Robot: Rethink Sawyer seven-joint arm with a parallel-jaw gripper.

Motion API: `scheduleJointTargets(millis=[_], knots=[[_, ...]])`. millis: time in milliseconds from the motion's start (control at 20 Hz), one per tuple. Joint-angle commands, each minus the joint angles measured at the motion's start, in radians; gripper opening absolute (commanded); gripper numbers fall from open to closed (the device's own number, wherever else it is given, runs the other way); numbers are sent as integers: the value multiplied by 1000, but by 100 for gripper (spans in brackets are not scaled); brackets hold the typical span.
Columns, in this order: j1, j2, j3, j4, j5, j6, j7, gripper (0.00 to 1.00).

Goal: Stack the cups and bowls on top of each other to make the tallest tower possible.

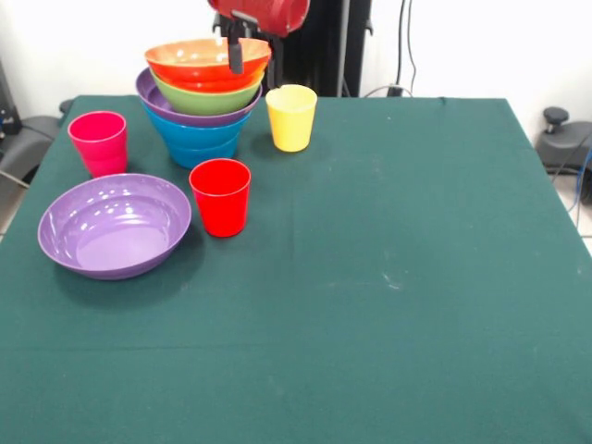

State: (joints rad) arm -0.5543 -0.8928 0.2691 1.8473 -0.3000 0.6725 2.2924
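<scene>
On the table's far left stands the tower [203, 102], with the gripper [248, 51] at its orange rim; I cannot tell the gripper's state. Red cup [221, 196], pink cup [98, 141], yellow cup [291, 117] and purple bowl [114, 225] wait nearby. A side push could topple the pile.

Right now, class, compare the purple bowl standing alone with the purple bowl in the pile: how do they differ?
The lone purple bowl sits directly on the table; the stacked purple bowl rests on a blue bowl. The lone one is empty with its inside showing; the stacked one holds a green bowl, leaving only its rim visible. Both are purple, glossy and upright.
</scene>
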Motion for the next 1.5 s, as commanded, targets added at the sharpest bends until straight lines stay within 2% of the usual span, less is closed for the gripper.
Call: scheduleJointTargets(millis=[50,300,750,1300,1500], knots=[[23,139,93,-235,-26,178,-159,100],[24,193,122,-382,-53,287,-233,100],[16,328,171,-605,-134,350,-347,100],[-31,513,220,-762,-202,269,-476,100],[-48,545,227,-781,-215,249,-520,100]])
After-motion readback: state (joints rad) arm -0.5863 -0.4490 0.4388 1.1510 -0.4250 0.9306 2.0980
